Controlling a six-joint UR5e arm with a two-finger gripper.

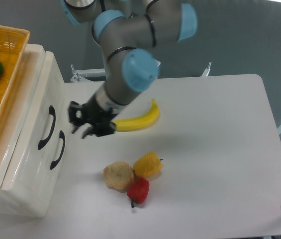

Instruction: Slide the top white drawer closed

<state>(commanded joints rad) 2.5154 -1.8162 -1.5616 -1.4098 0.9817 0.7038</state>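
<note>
Bare tabletop [215, 129] between pincer [80, 129] and top white drawer [43, 117]; banana [139, 119] just behind.

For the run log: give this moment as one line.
top drawer: flush, shut | gripper: clear of handle, above table | banana: partly behind gripper

The arm [130, 74] hides part of the banana [139, 120].
</note>
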